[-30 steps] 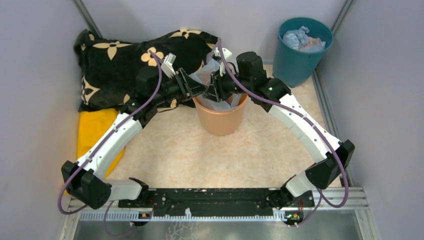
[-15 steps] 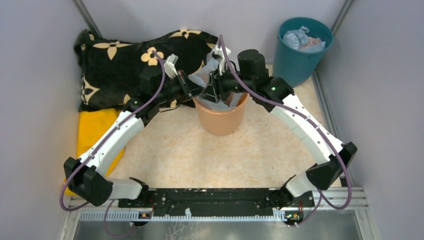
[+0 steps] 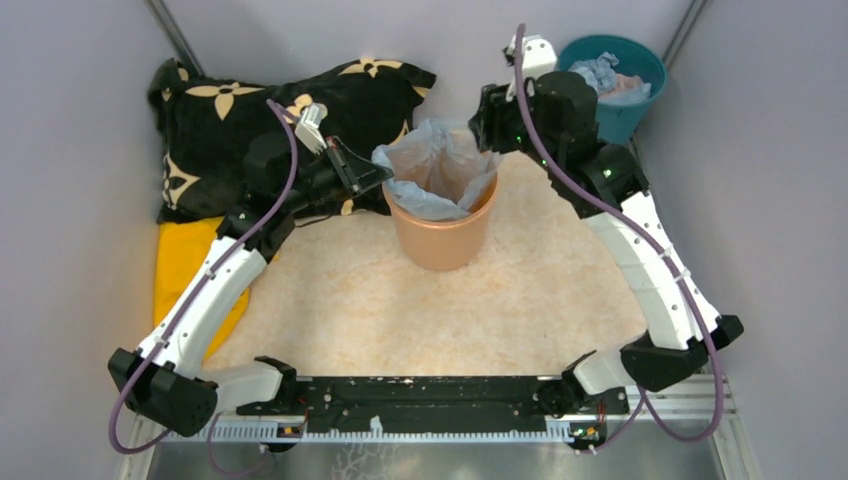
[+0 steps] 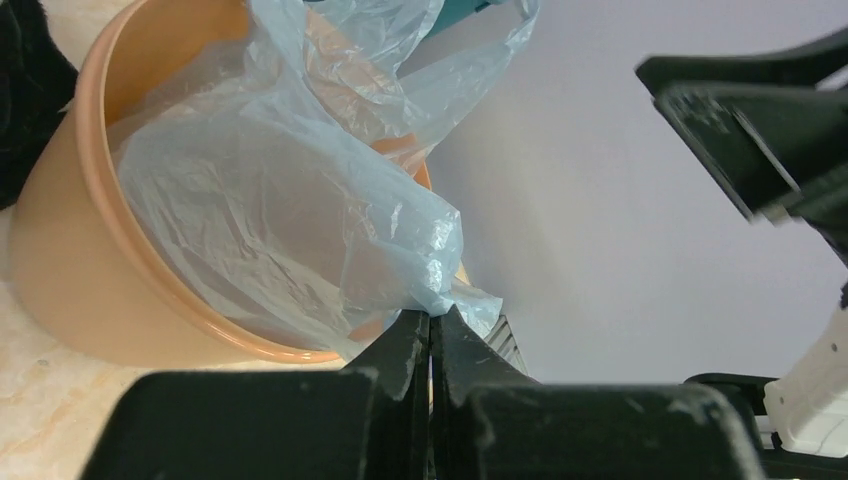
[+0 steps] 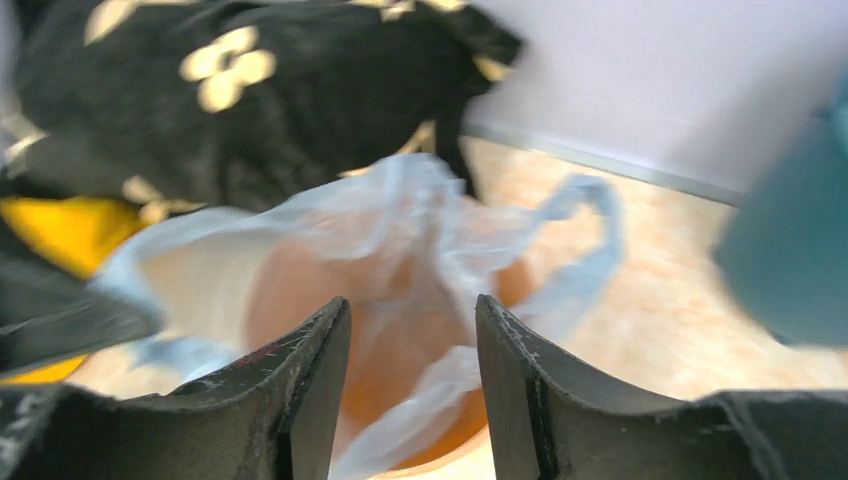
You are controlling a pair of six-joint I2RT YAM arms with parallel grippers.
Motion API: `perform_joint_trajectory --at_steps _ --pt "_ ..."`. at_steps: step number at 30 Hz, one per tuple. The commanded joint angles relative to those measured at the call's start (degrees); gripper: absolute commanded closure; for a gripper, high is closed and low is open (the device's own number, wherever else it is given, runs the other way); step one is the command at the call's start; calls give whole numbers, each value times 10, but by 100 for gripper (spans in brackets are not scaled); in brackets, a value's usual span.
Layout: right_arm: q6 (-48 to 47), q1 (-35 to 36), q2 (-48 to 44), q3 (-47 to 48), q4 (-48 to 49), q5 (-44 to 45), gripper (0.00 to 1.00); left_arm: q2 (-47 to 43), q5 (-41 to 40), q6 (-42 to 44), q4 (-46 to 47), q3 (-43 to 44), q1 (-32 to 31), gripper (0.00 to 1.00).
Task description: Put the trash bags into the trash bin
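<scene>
The trash bag [image 3: 437, 172] billows over the trash bin [image 3: 441, 240] mouth, black cushion [image 3: 240, 130] close behind-left; open mat [image 3: 400, 310] in front.

We see that the right arm [image 3: 620, 210] has lifted away from the bin [image 3: 440, 240] and swung back toward the teal bucket [image 3: 630, 110]. The right jaws, which were down at the bag [image 3: 435, 170], now stand apart with nothing between them. The left arm [image 3: 215, 280] has drawn a little to the left, and the left jaws have pinched shut on the bag's edge. The bag's mouth, covered before, now shows puffed open above the bin.
</scene>
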Motion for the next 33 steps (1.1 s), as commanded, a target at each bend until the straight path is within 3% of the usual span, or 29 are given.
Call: perform_joint_trajectory --at_steps 1,11,18,23,25,28,31,33 --pt "3 -54 34 36 -29 123 48 -18 32 -1 8 -10 20 100" --pt "2 -138 93 56 -17 56 42 -49 60 6 -1 -43 53 100" --pt "8 -166 120 61 -3 -39 41 -64 61 13 -9 -58 61 100" --pt "19 -168 98 -1 21 -99 43 -73 58 21 -16 -65 68 100" --pt "26 -167 82 -34 37 -120 47 -77 57 25 -21 -66 69 100" --pt "31 -167 66 -69 40 -137 62 -83 52 33 -34 -68 72 100" --pt "34 -168 43 -104 50 -149 64 -93 45 37 -40 -72 76 100" --pt "34 -168 31 -118 53 -142 82 -100 42 39 -43 -76 77 100"
